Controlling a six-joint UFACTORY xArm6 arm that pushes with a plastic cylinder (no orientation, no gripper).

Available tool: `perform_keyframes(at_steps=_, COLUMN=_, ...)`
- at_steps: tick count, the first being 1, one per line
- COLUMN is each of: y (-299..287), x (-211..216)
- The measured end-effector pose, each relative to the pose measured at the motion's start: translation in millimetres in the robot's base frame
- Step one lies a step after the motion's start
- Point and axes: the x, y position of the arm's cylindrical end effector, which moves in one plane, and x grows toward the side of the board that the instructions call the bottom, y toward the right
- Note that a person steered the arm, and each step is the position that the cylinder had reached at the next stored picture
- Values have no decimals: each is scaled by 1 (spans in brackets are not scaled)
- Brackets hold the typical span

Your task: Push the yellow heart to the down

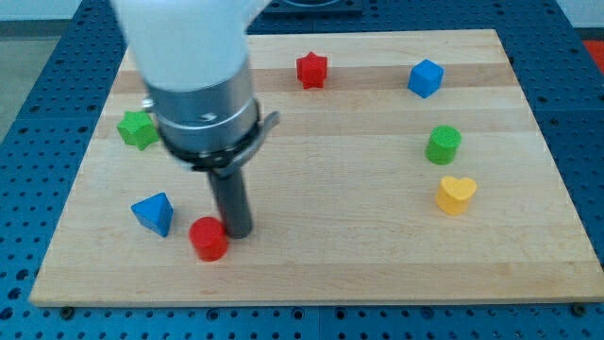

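Down at the view's bottom left, my tip, a bare rod with no jaws, apparently touching the red cylinder, far left of the yellow heart. Heart just below the green cylinder, on the wooden board.

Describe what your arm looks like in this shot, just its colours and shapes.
My arm is a broad white casing, blurred at the view's top. Below it sits a dark grey metallic collar with a small tab on one side. From that a straight dark rod narrows down to my tip. No cables or markings show.
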Motion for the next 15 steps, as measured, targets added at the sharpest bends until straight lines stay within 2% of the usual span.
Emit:
perform_keyframes(at_steps=2, y=29, x=-5)
perform_keyframes(at_steps=5, y=34, x=-58)
perform_keyframes(at_steps=8, y=-61, x=-77)
perform_keyframes(at_steps=9, y=-69, x=-67)
perform_keyframes(at_steps=11, y=-29, x=-63)
perform_keyframes(at_steps=12, y=53, x=-65)
perform_keyframes(at_steps=13, y=24, x=-70)
perform_keyframes(at_steps=14, y=52, x=-78)
perform_keyframes(at_steps=15, y=187, x=-74)
